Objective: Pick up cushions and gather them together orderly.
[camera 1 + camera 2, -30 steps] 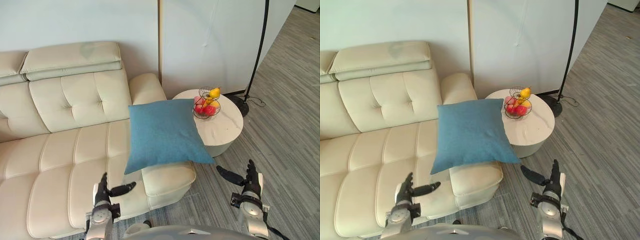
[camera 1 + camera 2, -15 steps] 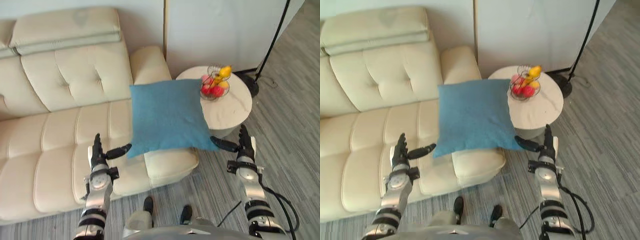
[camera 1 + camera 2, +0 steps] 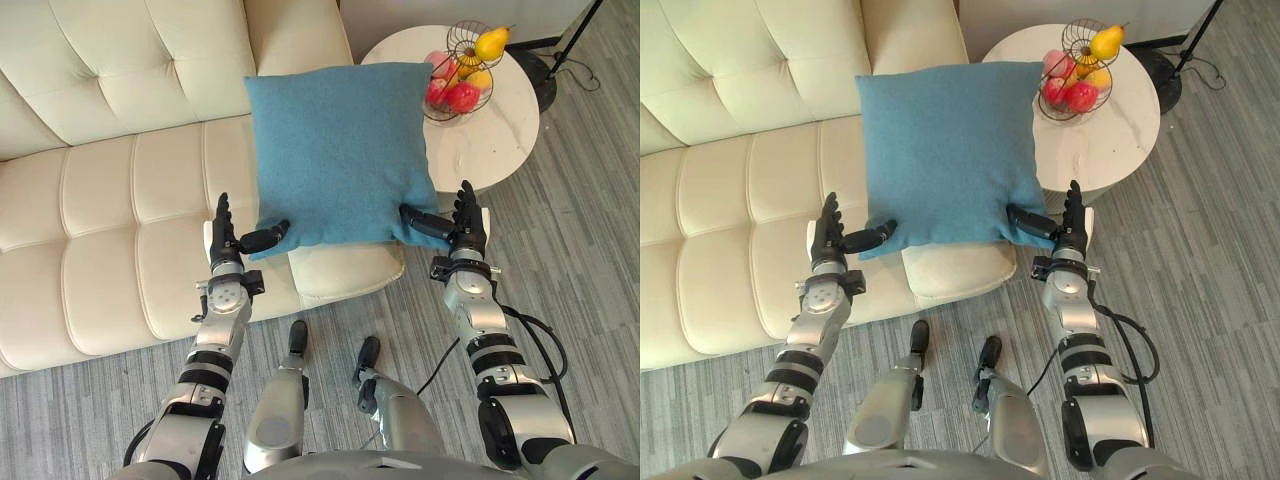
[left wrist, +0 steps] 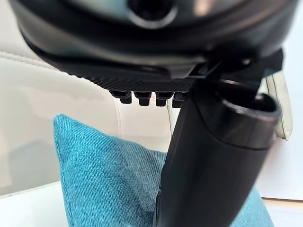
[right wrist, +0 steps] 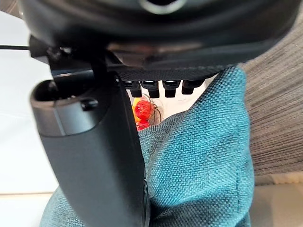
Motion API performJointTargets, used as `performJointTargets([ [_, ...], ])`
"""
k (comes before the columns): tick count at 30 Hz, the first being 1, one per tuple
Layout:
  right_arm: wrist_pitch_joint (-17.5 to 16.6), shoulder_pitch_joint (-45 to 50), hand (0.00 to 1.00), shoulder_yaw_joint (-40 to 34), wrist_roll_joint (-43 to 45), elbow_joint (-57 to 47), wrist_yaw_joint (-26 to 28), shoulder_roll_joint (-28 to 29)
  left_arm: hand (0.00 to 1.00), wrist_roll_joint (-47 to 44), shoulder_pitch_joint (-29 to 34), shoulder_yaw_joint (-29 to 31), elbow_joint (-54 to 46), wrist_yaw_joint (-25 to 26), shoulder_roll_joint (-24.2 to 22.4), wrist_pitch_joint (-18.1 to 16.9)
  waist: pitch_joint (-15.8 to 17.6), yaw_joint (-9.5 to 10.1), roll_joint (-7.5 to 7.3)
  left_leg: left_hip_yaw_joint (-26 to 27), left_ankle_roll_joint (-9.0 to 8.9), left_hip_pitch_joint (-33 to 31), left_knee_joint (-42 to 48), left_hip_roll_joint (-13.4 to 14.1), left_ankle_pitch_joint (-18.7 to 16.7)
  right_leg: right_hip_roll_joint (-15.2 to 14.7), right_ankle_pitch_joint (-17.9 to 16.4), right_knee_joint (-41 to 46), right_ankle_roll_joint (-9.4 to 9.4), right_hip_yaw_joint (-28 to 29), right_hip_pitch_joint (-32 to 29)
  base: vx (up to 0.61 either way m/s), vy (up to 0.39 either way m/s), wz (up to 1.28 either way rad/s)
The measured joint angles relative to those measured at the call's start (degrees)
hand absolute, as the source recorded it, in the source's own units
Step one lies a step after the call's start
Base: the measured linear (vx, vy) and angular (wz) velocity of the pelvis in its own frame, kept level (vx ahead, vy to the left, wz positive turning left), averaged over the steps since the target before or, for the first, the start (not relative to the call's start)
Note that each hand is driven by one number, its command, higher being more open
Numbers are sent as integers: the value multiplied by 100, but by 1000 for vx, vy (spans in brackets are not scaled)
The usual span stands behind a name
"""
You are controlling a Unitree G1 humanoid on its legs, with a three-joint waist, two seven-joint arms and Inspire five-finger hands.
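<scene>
A square blue cushion (image 3: 340, 150) lies tilted over the cream sofa's armrest (image 3: 340, 270), its far edge toward the round table. My left hand (image 3: 225, 240) is at the cushion's lower left corner, fingers straight and upright, thumb lying against the fabric. My right hand (image 3: 465, 220) mirrors it at the lower right corner, thumb laid on the cushion's edge. The left wrist view shows the cushion (image 4: 104, 175) just past the thumb. In the right wrist view the cushion's corner (image 5: 203, 161) bulges beside the thumb. Both hands are open.
The cream tufted sofa (image 3: 100, 190) fills the left side. A round white side table (image 3: 490, 130) stands right of the armrest, holding a wire basket of fruit (image 3: 462, 75). A dark lamp base (image 3: 545, 72) sits behind it on grey carpet.
The camera has tipped down and closer. Both hands have moved forward to the cushion's lower corners, and their thumbs now touch it.
</scene>
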Motion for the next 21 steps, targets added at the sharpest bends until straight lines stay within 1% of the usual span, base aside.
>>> performJointTargets([
  [3, -1, -175, 0, 61, 6, 0, -105, 111, 0, -157, -215, -181, 12, 12, -65, 0, 84, 5, 32, -6, -42, -84, 1, 38, 47, 17, -12, 82, -17, -2, -116, -63, -53, -1],
  [5, -1, -232, 0, 115, 8, -2, -136, 130, 0, -266, -302, -211, 12, 22, -195, -2, 106, 6, 53, -10, -64, -100, -32, 58, 84, 30, -16, 108, -23, -5, -158, -54, -49, 0],
  [8, -17, -262, 0, 238, 12, -34, -148, 120, 0, -376, -434, -269, 12, 126, -256, -6, 114, 5, 66, -30, -99, -175, -109, 84, 163, 44, -20, 174, -31, -20, -291, -31, -44, 2],
  [10, -22, -263, 0, 265, 30, -37, -166, 125, 0, -391, -500, -272, 11, 234, -236, -33, 125, 2, 83, -47, -127, -158, -167, 100, 214, 58, -22, 194, -36, -35, -302, -26, -60, 4],
  [14, -67, -167, 0, 343, 28, -217, -182, 108, 0, -435, -506, -430, -128, 243, -122, -105, 127, 12, 87, -48, -143, -53, -287, 107, 271, 72, -23, 177, -37, -33, -243, -7, -45, 1],
  [16, -93, 33, 0, 448, 2, -471, -181, 105, 0, -435, -450, -567, -278, 243, -135, -105, 126, 9, 87, -49, -134, 93, -395, 106, 294, 82, -23, 106, -37, -34, -115, 7, -16, 1],
  [18, -111, 339, 0, 455, -4, -733, -181, 133, 0, -434, -247, -628, -565, 242, -145, -105, 122, -2, 90, -48, -134, 249, -480, 105, 294, 94, -23, 23, -36, -33, 43, 28, -7, 1],
  [20, -143, 916, 0, 451, -15, -1143, -126, 141, 0, -430, 240, -689, -1189, 139, -151, -105, 116, -41, 94, -51, -133, 493, -605, 99, 294, 114, -22, -131, -33, -31, 301, 73, -9, 2],
  [21, -145, 1091, 0, 450, -18, -1238, -96, 147, 0, -428, 378, -750, -1318, 89, -149, -106, 113, -49, 97, -50, -133, 584, -649, 100, 294, 121, -23, -169, -32, -29, 388, 55, -5, 1],
])
